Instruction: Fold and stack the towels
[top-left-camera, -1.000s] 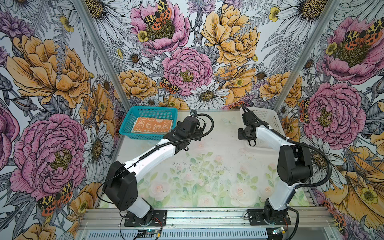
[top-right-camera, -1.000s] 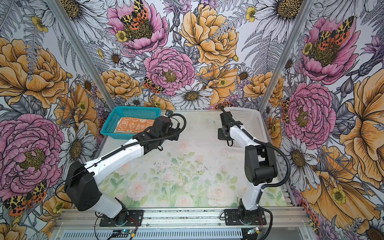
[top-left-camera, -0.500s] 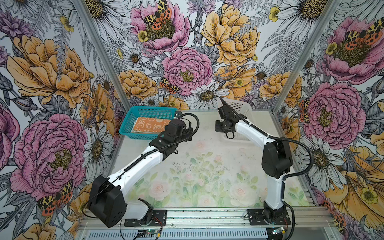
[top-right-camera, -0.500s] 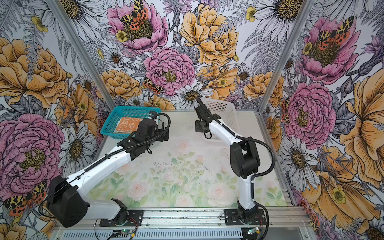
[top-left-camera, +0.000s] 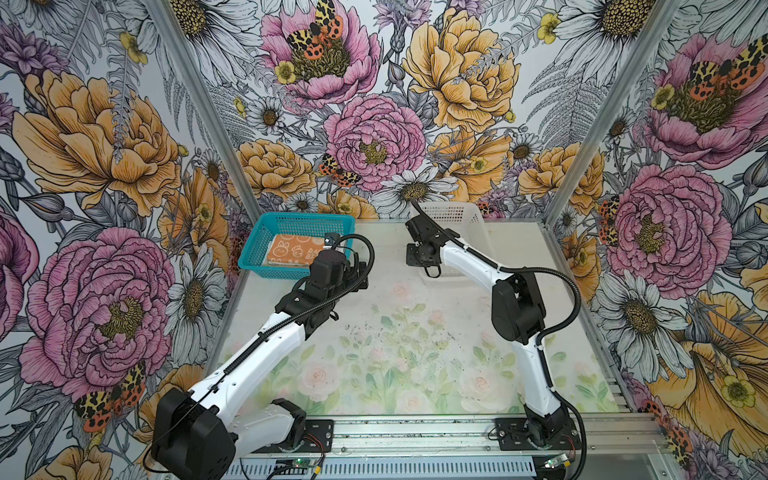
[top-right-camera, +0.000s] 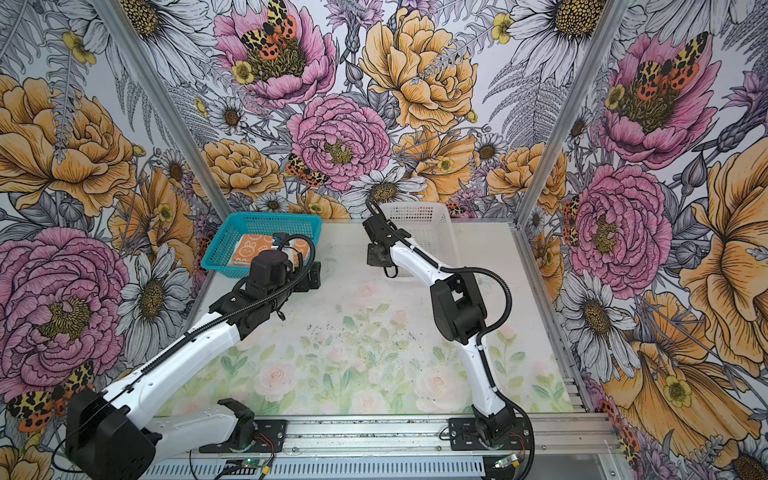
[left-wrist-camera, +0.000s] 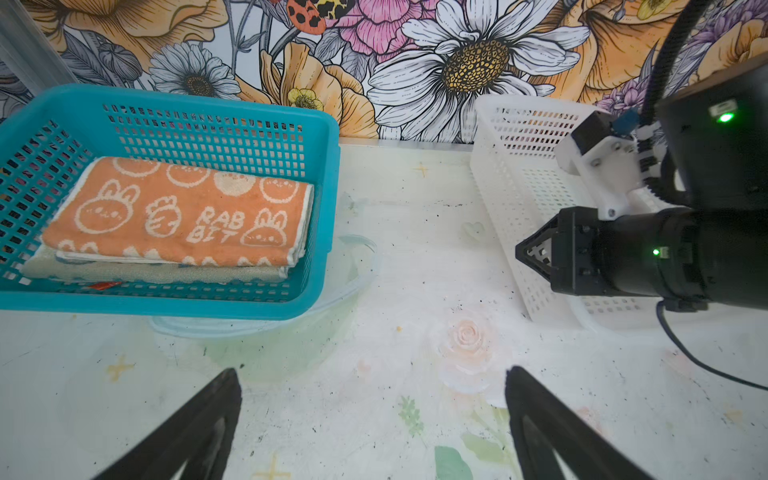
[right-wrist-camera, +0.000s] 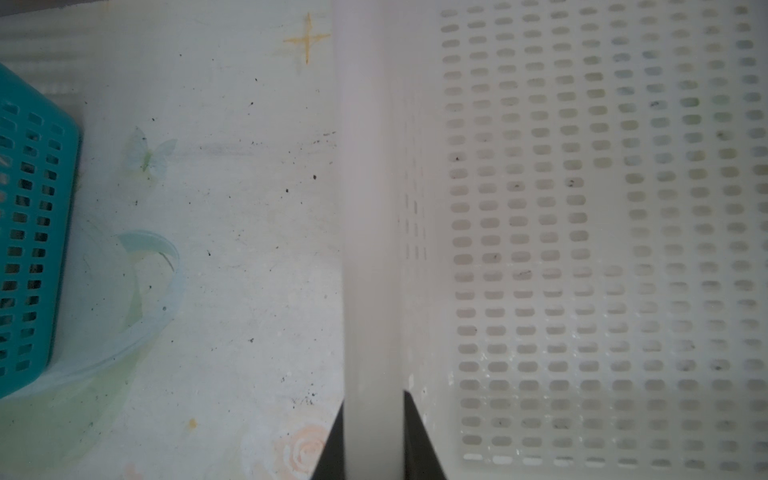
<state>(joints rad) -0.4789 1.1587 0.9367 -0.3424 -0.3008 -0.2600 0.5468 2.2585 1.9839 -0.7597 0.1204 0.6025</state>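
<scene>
Beside the teal basket (left-wrist-camera: 208, 102) of stacked towels (left-wrist-camera: 178, 212), left fingers (left-wrist-camera: 199, 432) gape wide; right fingers (right-wrist-camera: 415, 449) pinch the white basket's (right-wrist-camera: 370, 208) wall.

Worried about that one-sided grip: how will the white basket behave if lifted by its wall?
Probably light: the white basket is perforated plastic and looks empty. Pinched by the right gripper on one wall only, it would likely tilt. The thin wall may flex.

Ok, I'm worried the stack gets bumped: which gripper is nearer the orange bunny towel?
Left. The left gripper hangs open just outside the teal basket holding the orange bunny towel; the right gripper is farther off, clamped on the white basket rim.
</scene>
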